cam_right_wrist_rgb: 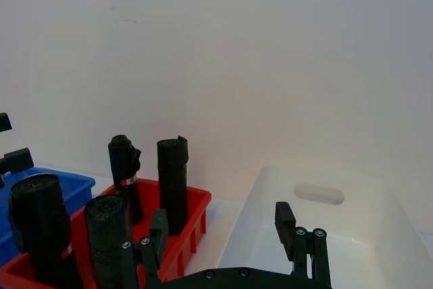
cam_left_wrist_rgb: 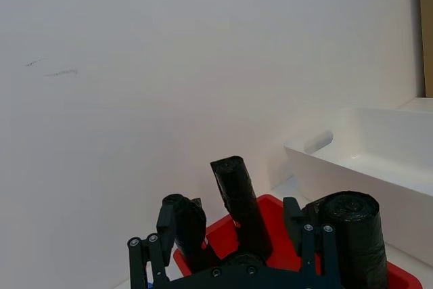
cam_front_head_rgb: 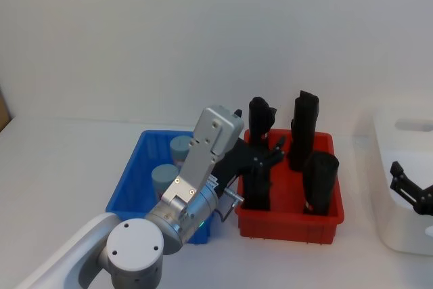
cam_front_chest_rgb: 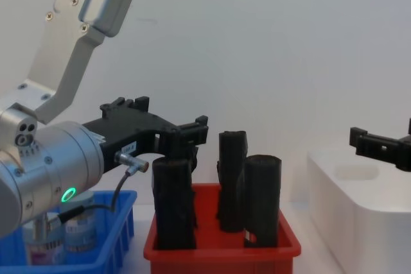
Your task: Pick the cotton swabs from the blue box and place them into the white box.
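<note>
Cotton swabs (cam_front_head_rgb: pixel 164 177) sat in blue box (cam_front_head_rgb: pixel 125 181), unpicked. Left claw (cam_front_head_rgb: pixel 272 152) hung wide and empty over the 9 o'clock edge of red bin (cam_front_head_rgb: pixel 291 221), likely poised to grab. White box (cam_front_head_rgb: pixel 392 228) stood at 3 o'clock, with right claw (cam_right_wrist_rgb: pixel 220 216) wide and idle above it.

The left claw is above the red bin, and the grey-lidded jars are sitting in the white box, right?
Not quite: the head view shows the cotton swabs in the blue box, not the white box. The left gripper is indeed above the red bin.
</note>
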